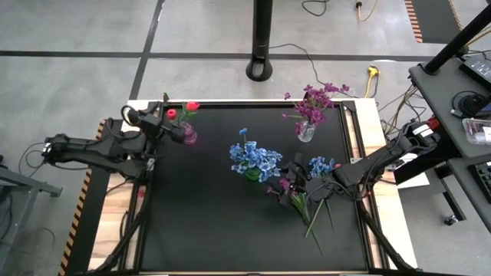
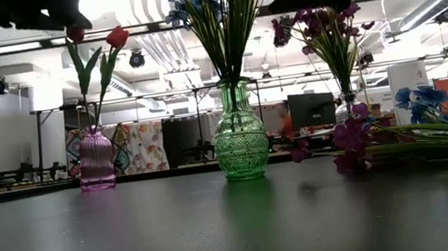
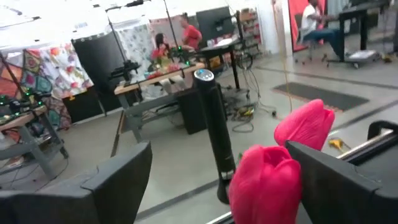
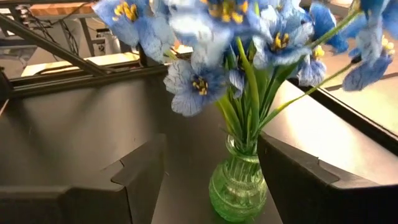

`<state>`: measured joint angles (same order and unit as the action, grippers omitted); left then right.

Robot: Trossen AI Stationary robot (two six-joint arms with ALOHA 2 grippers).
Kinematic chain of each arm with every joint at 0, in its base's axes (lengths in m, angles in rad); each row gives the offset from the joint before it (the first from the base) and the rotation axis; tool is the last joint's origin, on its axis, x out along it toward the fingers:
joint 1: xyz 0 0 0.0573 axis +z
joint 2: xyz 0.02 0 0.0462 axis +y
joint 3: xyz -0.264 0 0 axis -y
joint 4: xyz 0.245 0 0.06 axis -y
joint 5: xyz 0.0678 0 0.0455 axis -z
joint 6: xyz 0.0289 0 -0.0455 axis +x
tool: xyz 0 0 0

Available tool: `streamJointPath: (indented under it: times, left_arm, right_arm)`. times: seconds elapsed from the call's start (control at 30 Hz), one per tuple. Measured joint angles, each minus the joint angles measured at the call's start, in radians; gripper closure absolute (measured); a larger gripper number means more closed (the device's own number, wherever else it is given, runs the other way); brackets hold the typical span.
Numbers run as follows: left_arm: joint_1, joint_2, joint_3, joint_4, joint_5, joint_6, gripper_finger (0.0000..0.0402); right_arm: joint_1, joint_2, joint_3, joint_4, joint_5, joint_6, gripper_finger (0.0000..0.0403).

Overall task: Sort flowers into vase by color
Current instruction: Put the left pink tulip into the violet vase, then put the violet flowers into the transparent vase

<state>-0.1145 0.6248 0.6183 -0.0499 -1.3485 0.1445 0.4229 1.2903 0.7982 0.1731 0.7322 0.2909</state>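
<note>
From above, the black worktop (image 1: 230,222) carries three vases. A pink vase (image 1: 189,136) at the far left holds two red tulips (image 1: 192,106), a green vase (image 1: 252,175) at the centre holds blue flowers (image 1: 255,157), and a clear vase (image 1: 305,132) at the far right holds purple sprays (image 1: 316,100). A few loose flowers (image 1: 307,192), blue and purple, lie on the worktop to the right of the green vase.

The left gripper (image 1: 163,123) hovers just beside the tulips. Only its wrist view shows the fingers (image 3: 118,177) spread apart, with two red buds (image 3: 267,183) close in front and nothing clamped.

The right gripper (image 1: 301,182) sits over the loose flowers. Its wrist view shows its jaws wide open too, looking past them at the green vase (image 4: 236,186) and its blue blooms (image 4: 205,37).

The low view shows the vases' shapes: the ribbed pink one (image 2: 96,160), the patterned green one (image 2: 240,136), and the loose stems (image 2: 435,145) lying flat at the right.
</note>
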Motion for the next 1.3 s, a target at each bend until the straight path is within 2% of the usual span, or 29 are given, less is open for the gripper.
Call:
streamJointPath:
  times: [0.13,0.27,0.37,0.5,0.6,0.77,0.97,1.07,1.13,1.3]
  left_arm:
    - [-0.025,0.047,0.118,-0.266,0.011,-0.159,0.0054]
    - [-0.033,0.096,0.234,-0.468,0.09,-0.298,0.0054]
    - [-0.033,0.136,0.319,-0.605,0.181,-0.385,0.0054]
    - [-0.033,0.189,0.436,-0.754,0.34,-0.449,0.0054]
    - [-0.035,0.228,0.52,-0.839,0.4,-0.486,0.0054]
    - [-0.051,0.287,0.64,-0.996,0.451,-0.558,0.0054]
    - [-0.106,0.349,0.727,-1.205,0.619,-0.711,0.0054]
    - [-0.153,0.384,0.743,-1.356,0.695,-0.884,0.0054]
    - [-0.201,0.407,0.743,-1.431,0.739,-0.984,0.0054]
    - [-0.351,0.469,0.736,-1.489,0.854,-1.127,0.0054]
  right_arm:
    - [0.0,0.0,0.0,-0.031,-0.001,0.021,0.0158]
    - [0.0,0.0,0.0,-0.06,-0.003,0.051,0.0158]
    - [0.0,0.0,0.0,-0.07,-0.012,0.058,0.0158]
    - [0.0,-0.006,0.0,-0.072,-0.082,0.058,0.0158]
    - [0.0,-0.018,0.001,-0.083,-0.148,0.085,0.0158]
    - [0.0,-0.028,0.076,-0.361,-0.224,0.271,0.0158]
    - [0.002,-0.002,0.172,-0.811,-0.344,0.608,0.0158]
    - [0.009,0.007,0.173,-0.898,-0.425,0.711,0.0158]
    - [0.012,0.015,0.159,-0.896,-0.493,0.75,0.0158]
    - [0.014,0.053,0.143,-0.906,-0.67,0.843,0.0158]
